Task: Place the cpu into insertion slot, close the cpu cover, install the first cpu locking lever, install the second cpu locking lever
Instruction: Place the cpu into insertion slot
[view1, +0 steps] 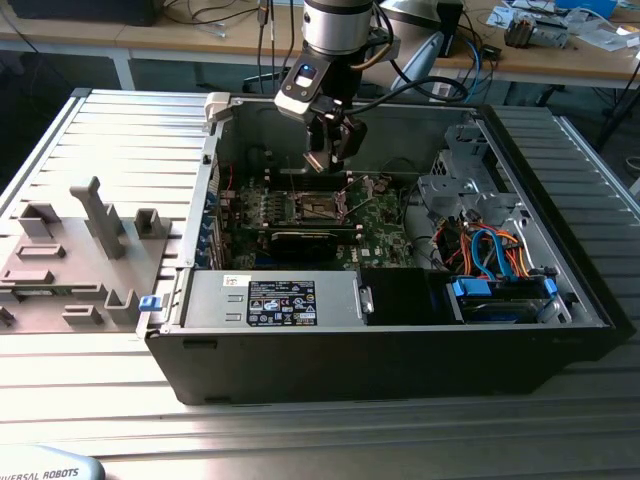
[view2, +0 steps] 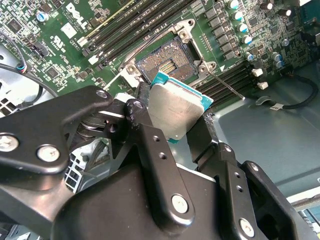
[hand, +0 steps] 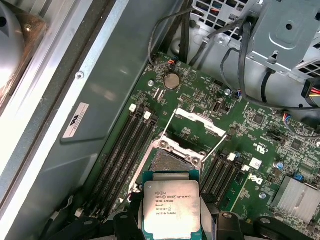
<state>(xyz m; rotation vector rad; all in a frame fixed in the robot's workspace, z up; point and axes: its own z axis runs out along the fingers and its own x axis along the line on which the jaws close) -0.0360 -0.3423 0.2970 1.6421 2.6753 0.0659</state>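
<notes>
- The cpu (view2: 177, 112) is clamped by its edges between the fingers (view2: 152, 145) of the gripper (view1: 333, 150).
- The insertion slot (hand: 172, 162) lies bare just beyond the fingertips, apart from the chip.
- The cpu cover (hand: 199, 122) stands swung open past the slot.
- Memory slots (hand: 125, 145) flank it on the green motherboard (hand: 260, 135), inside the computer case (view1: 400, 350).

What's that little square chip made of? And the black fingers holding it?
The cpu looks like silvery metal on top, with a dull sheen, over a green board edge. The fingers look matte black, metal or hard plastic; their screws shine but I cannot tell which.
</notes>
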